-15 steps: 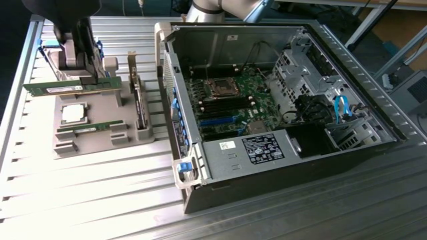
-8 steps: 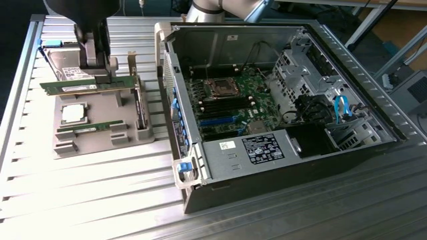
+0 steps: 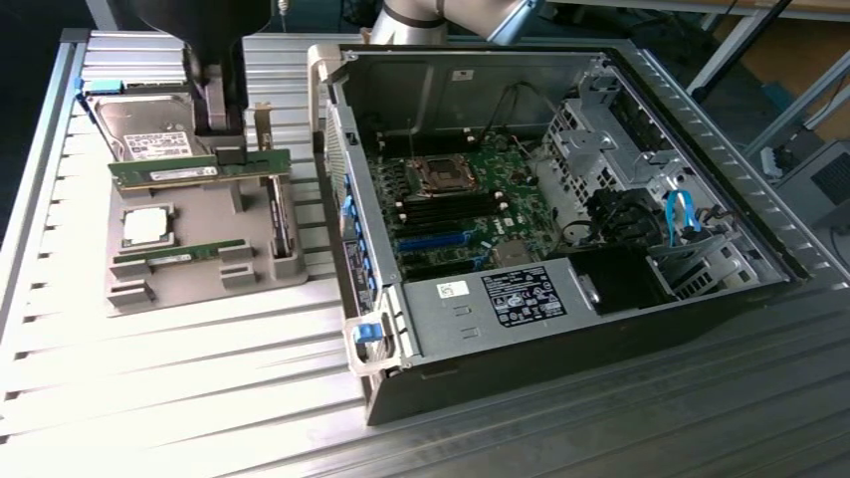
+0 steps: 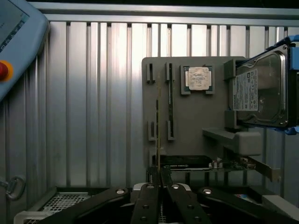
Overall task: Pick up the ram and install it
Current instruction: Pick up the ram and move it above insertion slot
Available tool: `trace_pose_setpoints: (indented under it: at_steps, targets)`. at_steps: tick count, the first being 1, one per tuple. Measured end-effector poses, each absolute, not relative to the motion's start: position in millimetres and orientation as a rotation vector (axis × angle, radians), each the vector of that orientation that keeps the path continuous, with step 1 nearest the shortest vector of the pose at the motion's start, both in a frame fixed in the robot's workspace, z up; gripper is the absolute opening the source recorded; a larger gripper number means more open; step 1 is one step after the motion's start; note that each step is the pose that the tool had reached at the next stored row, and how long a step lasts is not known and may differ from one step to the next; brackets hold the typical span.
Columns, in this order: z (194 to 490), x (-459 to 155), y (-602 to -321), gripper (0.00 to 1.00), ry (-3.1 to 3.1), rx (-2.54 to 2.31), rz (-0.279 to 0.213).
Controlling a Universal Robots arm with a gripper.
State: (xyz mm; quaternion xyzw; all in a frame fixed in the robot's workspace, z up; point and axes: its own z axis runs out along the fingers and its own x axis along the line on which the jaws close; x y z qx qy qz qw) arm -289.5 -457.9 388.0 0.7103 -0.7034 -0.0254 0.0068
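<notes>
claw (image 3: 229,152) | clamped on ram (image 3: 159,173) | ram level, above grey tray (image 3: 193,291)

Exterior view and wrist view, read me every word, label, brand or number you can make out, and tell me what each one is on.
No text here can be read.
Label on the hard drive: print too small to read.
Sticker on the ram: too small to read.
Label on the power supply: blurred.
White stickers on the case: blurred.
</notes>
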Motion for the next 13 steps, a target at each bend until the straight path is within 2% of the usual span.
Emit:
trace_pose_setpoints:
  at_steps: [13]
  targets:
    - [388,-267,-458,0.13,-2.201,2.222,-0.080]
